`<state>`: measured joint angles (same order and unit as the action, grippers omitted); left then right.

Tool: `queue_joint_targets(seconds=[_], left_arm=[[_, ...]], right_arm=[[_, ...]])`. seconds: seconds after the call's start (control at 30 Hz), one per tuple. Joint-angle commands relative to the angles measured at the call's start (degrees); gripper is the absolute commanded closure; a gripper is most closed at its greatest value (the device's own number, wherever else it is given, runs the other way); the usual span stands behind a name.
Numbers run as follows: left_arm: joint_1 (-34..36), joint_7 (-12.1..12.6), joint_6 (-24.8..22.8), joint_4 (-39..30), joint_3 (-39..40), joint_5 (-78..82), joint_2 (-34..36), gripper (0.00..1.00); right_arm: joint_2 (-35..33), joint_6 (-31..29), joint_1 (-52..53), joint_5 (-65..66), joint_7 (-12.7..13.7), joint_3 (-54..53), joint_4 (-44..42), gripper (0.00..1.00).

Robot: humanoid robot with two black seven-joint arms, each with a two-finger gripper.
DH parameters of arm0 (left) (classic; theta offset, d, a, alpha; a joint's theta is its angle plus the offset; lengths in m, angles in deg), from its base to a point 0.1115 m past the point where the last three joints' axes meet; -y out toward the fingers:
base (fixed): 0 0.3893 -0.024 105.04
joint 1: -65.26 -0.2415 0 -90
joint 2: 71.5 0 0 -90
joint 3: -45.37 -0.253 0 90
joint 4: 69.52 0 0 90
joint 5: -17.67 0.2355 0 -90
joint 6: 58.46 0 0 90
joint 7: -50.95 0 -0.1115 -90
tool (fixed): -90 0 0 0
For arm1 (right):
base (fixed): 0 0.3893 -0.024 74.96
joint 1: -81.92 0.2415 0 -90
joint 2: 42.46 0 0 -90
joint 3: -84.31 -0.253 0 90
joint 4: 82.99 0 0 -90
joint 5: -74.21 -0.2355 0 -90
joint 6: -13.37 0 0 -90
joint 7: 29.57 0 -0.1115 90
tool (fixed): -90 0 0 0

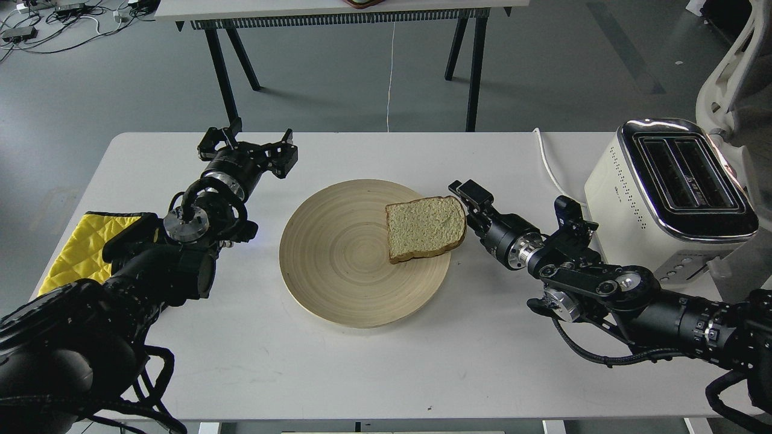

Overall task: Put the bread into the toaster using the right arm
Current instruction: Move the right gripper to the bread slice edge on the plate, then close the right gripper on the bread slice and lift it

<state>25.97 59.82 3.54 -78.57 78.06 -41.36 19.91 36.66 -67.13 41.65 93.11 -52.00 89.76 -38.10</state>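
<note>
From my head I look down on a white worktop (253,361). A round wooden plate (338,265) sits in the middle, and the bread (425,228) lies flat on its right part, the rounded top toward the right and overhanging the plate's rim a little.

My right arm (603,283) comes in from the right, low over the worktop. Its jaws (469,208) are right at the bread's right edge, but from this angle I cannot tell whether they grip the crust or how wide they stand.

The toaster (669,193) stands at the worktop's far right, just beyond my right arm, both black slots facing up. A white cord (546,160) runs from behind it to the worktop's back edge.

My left jaws (250,147) hang spread wide over the worktop left of the plate, holding nothing. A yellow cloth (84,244) lies at the left edge under that arm
</note>
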Motion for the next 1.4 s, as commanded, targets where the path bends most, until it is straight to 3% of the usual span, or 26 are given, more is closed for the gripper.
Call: queue_joint_targets(seconds=[0.0,0.33,0.73,1.03,1.37], left_arm=[[0.00,0.01,0.00,0.00,0.00,0.05,0.00,0.00],[0.00,0.01,0.00,0.00,0.00,-0.03,0.00,0.00],[0.00,0.01,0.00,0.00,0.00,-0.03,0.00,0.00],[0.00,0.01,0.00,0.00,0.00,-0.03,0.00,0.00],[0.00,0.01,0.00,0.00,0.00,-0.03,0.00,0.00]], right_arm=[[0.06,-0.01,-0.33,0.00,-0.07,0.17,0.28,0.23],[0.06,-0.01,-0.42,0.09,-0.07,0.43,1.52,0.42],[-0.46,-0.10,-0.68,1.14,-0.42,0.26,2.57,0.77],[-0.55,-0.10,-0.60,1.14,-0.42,-0.45,3.80,0.91],[-1.95,-0.01,4.14,0.97,-0.51,-5.63,6.52,0.94]])
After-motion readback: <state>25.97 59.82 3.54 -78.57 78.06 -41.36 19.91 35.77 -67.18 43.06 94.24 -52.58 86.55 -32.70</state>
